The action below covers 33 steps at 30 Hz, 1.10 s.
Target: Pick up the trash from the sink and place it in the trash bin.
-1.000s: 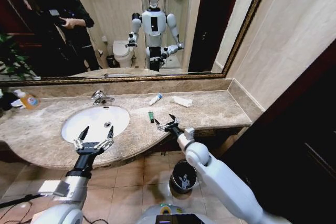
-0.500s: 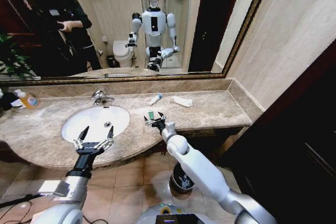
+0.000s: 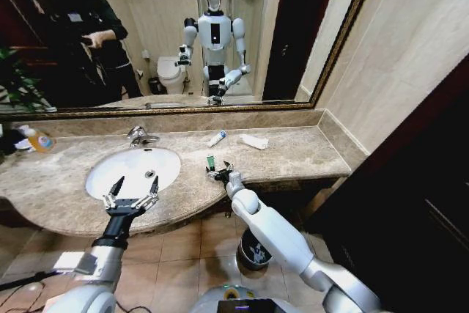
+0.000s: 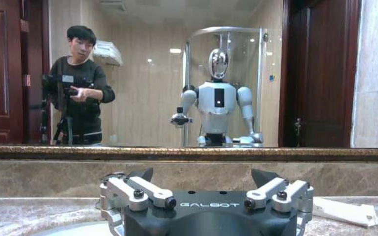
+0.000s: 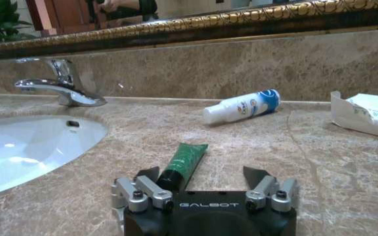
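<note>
A dark green tube (image 3: 210, 160) (image 5: 183, 160) lies on the marble counter just right of the white sink (image 3: 132, 171) (image 5: 25, 147). My right gripper (image 3: 220, 174) (image 5: 202, 173) is open, low over the counter, with the tube's near end between its spread fingers. Farther back lie a white tube with blue marks (image 3: 217, 138) (image 5: 241, 106) and a flat white packet (image 3: 253, 141) (image 5: 369, 115) (image 4: 343, 211). My left gripper (image 3: 130, 196) (image 4: 202, 174) hangs open over the sink's front rim. The black trash bin (image 3: 256, 247) stands on the floor under the counter, partly behind my right arm.
A chrome tap (image 3: 139, 135) (image 5: 57, 88) stands behind the basin. A pale bottle with an orange label (image 3: 38, 139) sits at the counter's far left. A framed mirror backs the counter, and a wall closes its right end.
My right gripper has moved left from the counter's front edge onto the dark green tube. The left arm has stayed still.
</note>
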Tool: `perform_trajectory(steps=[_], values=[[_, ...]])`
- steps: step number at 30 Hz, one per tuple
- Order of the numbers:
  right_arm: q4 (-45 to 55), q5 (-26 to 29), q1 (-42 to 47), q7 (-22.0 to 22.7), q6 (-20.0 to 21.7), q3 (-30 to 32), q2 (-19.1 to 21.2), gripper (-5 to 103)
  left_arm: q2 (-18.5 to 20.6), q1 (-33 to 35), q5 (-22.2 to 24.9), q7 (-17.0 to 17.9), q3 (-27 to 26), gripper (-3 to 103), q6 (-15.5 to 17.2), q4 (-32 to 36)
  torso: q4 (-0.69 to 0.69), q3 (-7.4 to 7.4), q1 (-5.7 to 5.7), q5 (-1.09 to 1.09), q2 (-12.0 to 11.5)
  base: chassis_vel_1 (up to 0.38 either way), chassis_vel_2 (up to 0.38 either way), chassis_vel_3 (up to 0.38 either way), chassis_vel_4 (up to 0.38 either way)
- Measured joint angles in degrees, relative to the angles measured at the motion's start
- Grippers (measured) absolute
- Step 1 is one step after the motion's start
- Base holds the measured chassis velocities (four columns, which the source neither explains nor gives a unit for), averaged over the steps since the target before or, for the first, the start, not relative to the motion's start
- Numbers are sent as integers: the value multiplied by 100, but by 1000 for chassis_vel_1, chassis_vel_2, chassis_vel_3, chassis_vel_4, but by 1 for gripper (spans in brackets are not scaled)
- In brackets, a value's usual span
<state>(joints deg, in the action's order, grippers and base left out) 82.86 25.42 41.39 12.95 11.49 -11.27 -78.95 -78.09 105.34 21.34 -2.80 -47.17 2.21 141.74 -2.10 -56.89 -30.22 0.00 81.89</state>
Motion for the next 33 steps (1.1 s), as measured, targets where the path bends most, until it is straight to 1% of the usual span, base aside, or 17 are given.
perform_trajectory(steps=[1, 5, 7, 8, 11, 14, 16, 17, 20, 22, 25, 26, 27, 29, 30, 32, 33], values=[[0, 0, 0, 0, 0, 0, 0, 88, 0, 0, 0, 0, 0, 100, 0, 0, 0, 0, 0, 0, 0, 0, 0, 0, 0], [120, -20, 50, 1, 7, -6, 39, 73, 0, 0, 0, 0, 0, 100, 0, 0, -1, 0, 0, 0, 0, 0, 0, 0, 0], [152, -25, 60, 2, 10, -12, 53, 73, 0, 0, 0, 0, 0, 100, 0, 0, -1, 0, 0, 0, 0, 0, 0, 0, 0], [251, -41, 80, 13, 14, -32, 87, 65, 0, 0, 0, 0, 0, 100, 0, 0, 0, -1, 0, 0, 0, 0, 0, 0, 0], [349, -80, 99, 20, 15, -56, 125, 61, 0, 0, 0, 0, 0, 100, 0, 0, -1, -1, 0, 0, 0, 0, 0, 0, 0], [472, -96, 107, 38, 25, -75, 169, 49, 0, 0, 0, 0, 0, 100, 0, 0, 0, 0, 0, 0, 0, 0, 0, 0, 0], [498, -91, 107, 41, 35, -79, 181, 49, 0, 0, 0, 0, 0, 100, 0, 0, -1, -1, 0, 0, 0, 0, 0, 0, 0], [506, -90, 102, 42, 51, -88, 191, 41, 0, 0, 0, 0, 0, 100, 0, 0, 0, -1, 0, 0, 0, 0, 0, 0, 0], [502, -90, 89, 42, 57, -110, 191, 37, 0, 0, 0, 0, 0, 100, 0, 0, -1, -1, 0, 0, 0, 0, 0, 0, 0], [507, -90, 93, 42, 95, -151, 193, 29, 0, 0, 0, 0, 0, 100, 0, 0, -1, -1, 0, 0, 0, 0, 0, 0, 0], [535, -84, 102, 42, 146, -200, 206, 25, 0, 0, 0, 0, 0, 100, 0, 0, -1, 0, 0, 0, 0, 0, 0, 0, 0], [550, -68, 102, 45, 169, -219, 216, 17, 0, 0, 0, 0, 0, 100, 0, 0, -1, 0, 0, 0, 0, 0, 0, 0, 0], [550, -68, 102, 45, 169, -219, 216, 17, 0, 0, 0, 0, 0, 100, 0, 0, -1, 0, 0, 0, 0, 0, 0, 0, 0], [578, -39, 98, 58, 205, -260, 255, 9, 0, 0, 0, 0, 0, 100, 0, 0, -1, 0, 0, 0, 0, 0, 0, 0, 0], [578, -39, 98, 58, 205, -260, 255, 9, 0, 0, 0, 0, 0, 100, 0, 0, -1, 0, 0, 0, 0, 0, 0, 0, 0], [600, -38, 87, 75, 252, -291, 299, 3, 0, 0, 0, 0, 0, 100, 0, 0, -1, 0, 0, 0, 0, 0, 0, 0, 0], [600, -38, 87, 75, 252, -291, 299, 3, 0, 0, 0, 0, 0, 100, 0, 0, -1, 0, 0, 0, 0, 0, 0, 0, 0]])
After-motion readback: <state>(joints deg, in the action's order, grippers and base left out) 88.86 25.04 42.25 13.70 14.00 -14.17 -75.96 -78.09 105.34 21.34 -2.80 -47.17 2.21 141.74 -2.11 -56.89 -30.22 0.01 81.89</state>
